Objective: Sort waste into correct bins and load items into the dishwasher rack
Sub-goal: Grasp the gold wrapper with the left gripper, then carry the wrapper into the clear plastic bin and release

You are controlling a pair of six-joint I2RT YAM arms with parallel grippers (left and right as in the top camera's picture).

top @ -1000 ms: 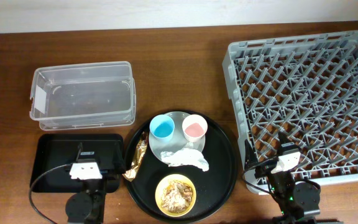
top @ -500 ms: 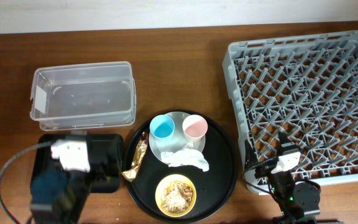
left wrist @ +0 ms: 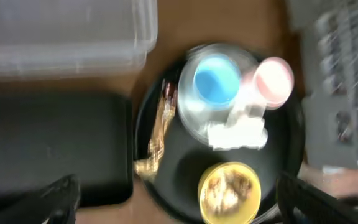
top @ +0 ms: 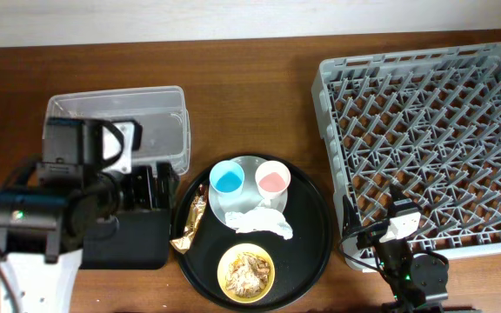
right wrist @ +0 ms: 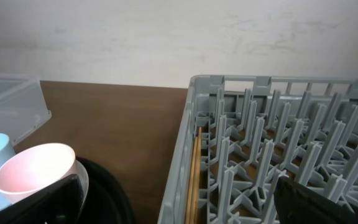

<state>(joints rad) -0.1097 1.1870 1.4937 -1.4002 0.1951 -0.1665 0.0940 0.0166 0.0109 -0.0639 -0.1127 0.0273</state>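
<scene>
Tabletop [top: 250, 87] as before, left pincer [left wrist: 178, 183] now high over black tray [top: 133, 235], wide; right pincer [right wrist: 178, 186] wide, unmoved.

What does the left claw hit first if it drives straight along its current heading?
Probably the round black tray, bare floor between gold wrapper and yellow bowl. The left claw is open; view is blurred, so depth is uncertain.

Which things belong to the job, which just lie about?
Job: crumpled white napkin, brown-gold wrapper, food scraps, yellow bowl, blue cup, pink cup, pale round plate, clear plastic tub, black rectangular tray, grey rack.
Only there: round black tray, wooden table.
</scene>
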